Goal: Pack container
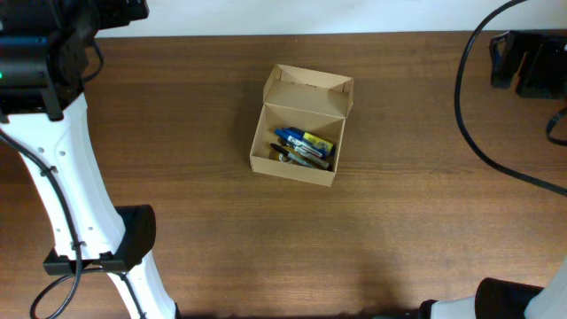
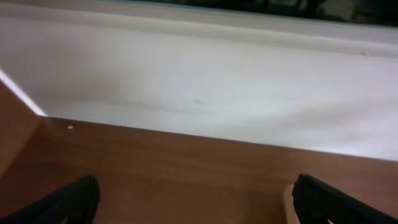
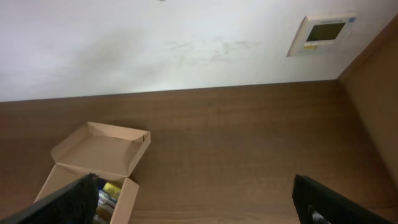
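The container (image 1: pixel 266 133) is a small tan cardboard box at the table's middle, its flap lid (image 1: pixel 310 91) standing open at the far side. Several pens and markers (image 1: pixel 303 147), blue, yellow and dark, lie inside. It also shows in the right wrist view (image 3: pixel 118 196) at the lower left, with the lid (image 3: pixel 99 149) open. My left gripper (image 2: pixel 196 202) is open and empty over bare table near the far wall. My right gripper (image 3: pixel 199 202) is open and empty, to the right of the box. Only my right gripper's fingers show in the overhead view.
The left arm's white links (image 1: pixel 62 195) rise along the table's left side. Black cables (image 1: pixel 478 124) and dark gear (image 1: pixel 532 62) sit at the far right. A white wall runs behind the table (image 2: pixel 199 87), with a wall panel (image 3: pixel 320 34).
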{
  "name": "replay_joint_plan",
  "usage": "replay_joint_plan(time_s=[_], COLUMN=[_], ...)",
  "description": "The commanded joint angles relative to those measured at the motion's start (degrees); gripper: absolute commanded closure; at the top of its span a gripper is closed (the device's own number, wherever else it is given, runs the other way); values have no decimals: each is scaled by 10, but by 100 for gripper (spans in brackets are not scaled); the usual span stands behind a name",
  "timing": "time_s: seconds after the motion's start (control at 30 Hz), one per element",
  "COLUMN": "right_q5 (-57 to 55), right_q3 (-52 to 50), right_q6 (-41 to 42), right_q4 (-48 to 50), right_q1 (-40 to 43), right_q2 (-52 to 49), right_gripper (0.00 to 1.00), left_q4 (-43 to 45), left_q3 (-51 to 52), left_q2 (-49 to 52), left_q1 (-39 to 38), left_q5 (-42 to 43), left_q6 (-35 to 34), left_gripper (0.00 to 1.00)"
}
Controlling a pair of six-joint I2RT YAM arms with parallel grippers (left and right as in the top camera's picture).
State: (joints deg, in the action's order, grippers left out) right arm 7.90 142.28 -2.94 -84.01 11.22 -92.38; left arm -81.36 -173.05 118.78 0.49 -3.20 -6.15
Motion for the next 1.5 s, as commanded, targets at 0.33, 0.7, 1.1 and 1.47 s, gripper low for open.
replay_joint_plan(time_s=[0.33,0.7,1.1,1.47], right_q5=[38,88,127,141], right_q3=[-111,-114,-115,-116], right_q6=[38,60,77,129], right_q4=[-48,-22,5,40], right_q1=[1,-1,-37,-29], right_q2=[-131,-258,-338,-377], right_gripper=[1,1,33,96], left_q4=[-23,22,59,58], left_q3=[140,221,221,221], left_q2=[99,153,205,301], left_q1=[0,0,-14,-12], left_q5=[92,140,156,326], left_q6=[32,29,30,24], left_gripper=[0,0,54,99])
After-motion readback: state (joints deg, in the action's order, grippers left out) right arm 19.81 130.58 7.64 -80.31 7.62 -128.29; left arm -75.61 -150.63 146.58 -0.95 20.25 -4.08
